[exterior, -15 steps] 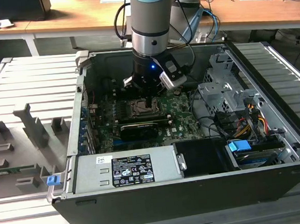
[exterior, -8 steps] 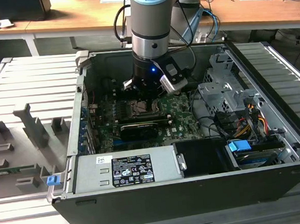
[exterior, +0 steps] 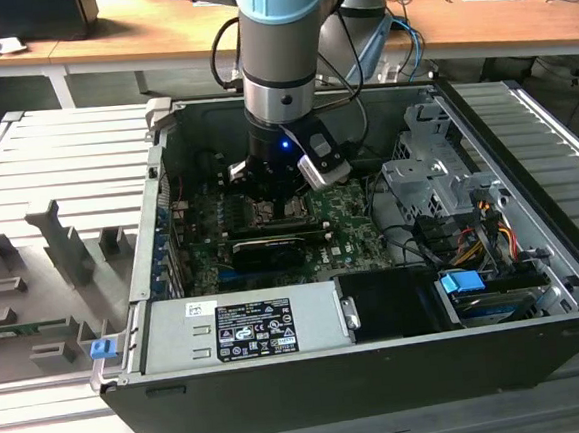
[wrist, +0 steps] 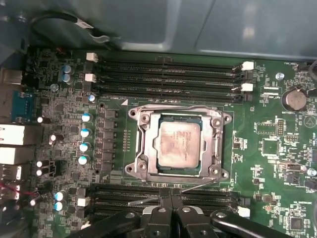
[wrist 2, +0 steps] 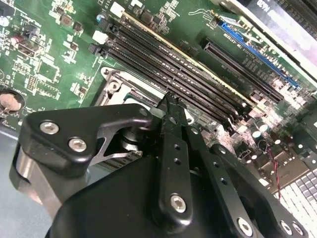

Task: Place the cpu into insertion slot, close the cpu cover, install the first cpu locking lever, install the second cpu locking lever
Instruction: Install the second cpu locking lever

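In the first wrist view the pale silvery cpu lies flat in the square insertion slot on the green board. The silver cpu cover lies down around it as a frame. One thin lever rod runs along the side next to the long memory slots. Another rod slants along the opposite side, right by my gripper. The black fingers are pressed together with nothing between them. In the second wrist view the gripper hovers at the socket's metal frame. In the exterior view the gripper hangs just over the socket.
The board sits deep inside an open computer case with tall walls. A long black card lies just in front of the socket, and a drive cage with cables stands at the exterior view's right. Long black memory slots flank the socket.
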You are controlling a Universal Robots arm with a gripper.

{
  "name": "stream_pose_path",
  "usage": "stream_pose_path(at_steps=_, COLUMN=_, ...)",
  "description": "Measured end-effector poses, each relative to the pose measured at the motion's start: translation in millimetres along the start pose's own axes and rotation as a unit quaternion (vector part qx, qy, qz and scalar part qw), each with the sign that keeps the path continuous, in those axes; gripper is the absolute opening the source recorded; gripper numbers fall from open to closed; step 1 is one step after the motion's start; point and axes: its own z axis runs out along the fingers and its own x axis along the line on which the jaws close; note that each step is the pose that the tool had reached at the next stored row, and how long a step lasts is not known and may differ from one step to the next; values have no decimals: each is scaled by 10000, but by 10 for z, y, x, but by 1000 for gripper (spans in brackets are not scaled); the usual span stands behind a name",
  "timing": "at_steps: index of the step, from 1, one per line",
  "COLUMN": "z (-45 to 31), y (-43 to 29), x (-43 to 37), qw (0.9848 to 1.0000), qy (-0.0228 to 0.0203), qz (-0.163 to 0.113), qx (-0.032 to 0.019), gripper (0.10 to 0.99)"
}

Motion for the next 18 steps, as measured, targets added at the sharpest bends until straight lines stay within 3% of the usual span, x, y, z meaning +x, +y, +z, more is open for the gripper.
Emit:
stream_pose_path(at_steps=12, z=14, y=0, x=2, qw=10000, qy=0, qz=0, qx=-2, gripper=106)
stream_pose_path(at_steps=18, z=22, y=1, x=60, qw=10000, qy=-2, qz=-1, qx=-33, gripper=106)
